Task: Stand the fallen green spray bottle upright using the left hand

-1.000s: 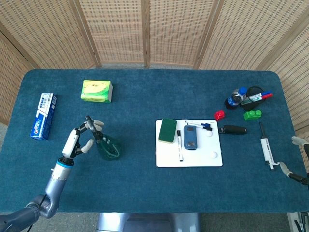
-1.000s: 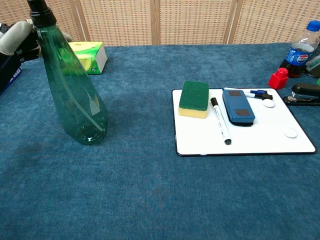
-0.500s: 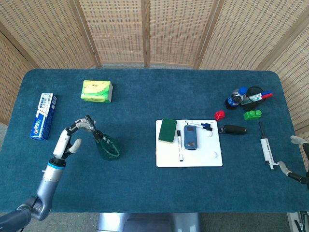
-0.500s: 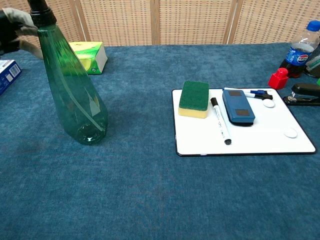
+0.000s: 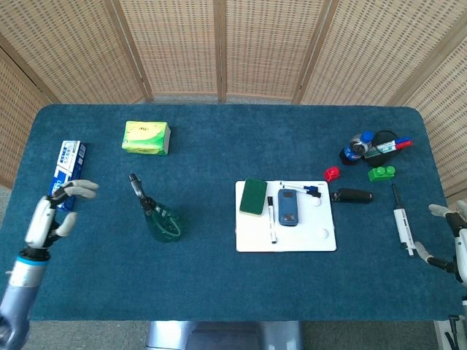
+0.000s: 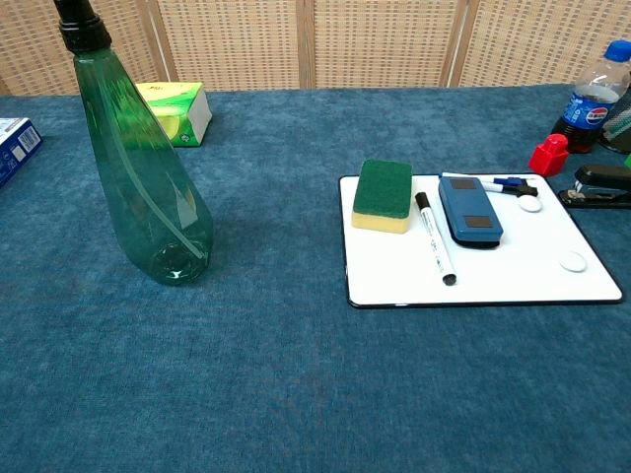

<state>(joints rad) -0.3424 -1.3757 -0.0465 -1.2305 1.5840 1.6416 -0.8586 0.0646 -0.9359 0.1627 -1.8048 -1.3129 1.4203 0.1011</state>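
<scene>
Since a second ago the left hand (image 5: pixel 45 219) has let go of the green spray bottle (image 6: pixel 138 168) and drawn back to the desk's left edge, near its front corner, well apart from the bottle. Its fingers (image 5: pixel 79 188) are spread and released, grasping nothing. The bottle now stands upright on its base with no support, in the left half of the blue desk (image 5: pixel 219 146), about midway between front and back, its black nozzle pointing up. Judging from this, the task looks done, with only the withdrawal of the arm left.

At the front right corner, the right hand (image 5: pixel 454 240) shows only partly at the desk's edge; its fingers seem loose and touch nothing, though too little is visible to tell for sure.

Right of the bottle, past the desk's middle, lies a white board (image 5: pixel 285 240) carrying a green sponge (image 5: pixel 253 196), a black marker (image 5: pixel 271 217) and a blue eraser (image 5: pixel 289 205). Along the left edge, just beyond the left hand, rests a blue toothpaste box (image 5: pixel 67 166). Farther back on the left side sits a yellow-green tissue pack (image 5: pixel 147 137).
</scene>
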